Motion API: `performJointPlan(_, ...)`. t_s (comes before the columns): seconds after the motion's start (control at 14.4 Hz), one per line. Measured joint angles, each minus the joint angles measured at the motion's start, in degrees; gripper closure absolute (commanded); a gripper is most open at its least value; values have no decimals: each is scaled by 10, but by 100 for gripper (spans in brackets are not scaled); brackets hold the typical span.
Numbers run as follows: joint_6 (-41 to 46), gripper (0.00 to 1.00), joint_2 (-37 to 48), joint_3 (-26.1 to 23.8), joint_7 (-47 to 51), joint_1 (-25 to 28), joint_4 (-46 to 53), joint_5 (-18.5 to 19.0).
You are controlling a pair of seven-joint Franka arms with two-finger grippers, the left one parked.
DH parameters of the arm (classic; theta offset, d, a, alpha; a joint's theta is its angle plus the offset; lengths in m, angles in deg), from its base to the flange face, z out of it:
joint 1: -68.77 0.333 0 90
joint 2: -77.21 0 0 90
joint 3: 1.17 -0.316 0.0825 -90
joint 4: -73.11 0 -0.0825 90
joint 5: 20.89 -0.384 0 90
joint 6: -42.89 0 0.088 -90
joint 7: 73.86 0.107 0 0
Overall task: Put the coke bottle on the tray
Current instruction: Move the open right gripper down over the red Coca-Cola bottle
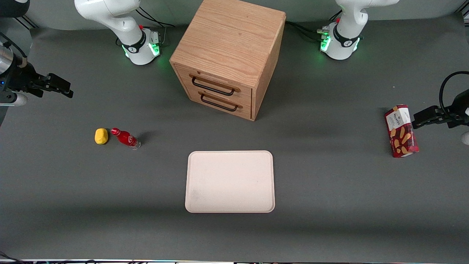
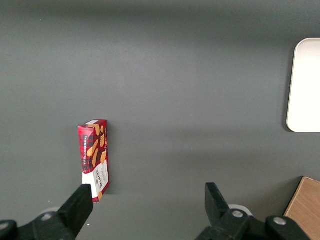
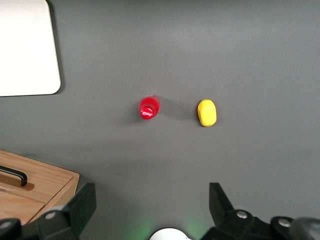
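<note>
Two dark fingers (image 3: 80, 207) of the gripper (image 3: 150, 210) are seen spread wide apart in the right wrist view, with nothing held between them and nothing touched. In the front view the gripper (image 1: 55, 86) is found at the upper left of the frame, high above the table (image 1: 329, 227) and well apart from every object on it.

The coke bottle (image 1: 125, 138) is seen in the left half of the front frame, standing upright on the table (it appears tilted only because of the camera angle). A red cap, a red body with white script and a clear base are shown. From the wrist camera the coke bottle (image 3: 149, 108) is viewed from almost straight above, so mostly the cap is shown. A yellow lump (image 1: 101, 136) lies just beside it, not touching as far as can be told, toward the working arm's end of the table.

The tray (image 1: 230, 181) is located at the lower centre of the front frame, flat, pale beige-pink, with rounded corners, and well apart from the bottle. A wooden cabinet (image 1: 229, 55) with two black-handled drawers stands at the upper centre, farther from the front camera than the tray. A red snack box (image 1: 401, 131) stands at the right edge of the frame, toward the parked arm's end. The table surface is a plain dark grey.
</note>
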Motion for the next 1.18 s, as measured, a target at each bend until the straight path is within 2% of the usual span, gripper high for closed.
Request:
performJointPlan(0.49, 0, 0, -21, -6, 0, 12, -2, 0)
performJointPlan(0.62, -27, 0, -36, -8, 0, 25, -16, 0)
performJointPlan(0.9, -159, 0, -44, -8, 0, 29, -115, 0)
performJointPlan(1.18, -359, 0, -47, -6, 0, 29, -263, 0)
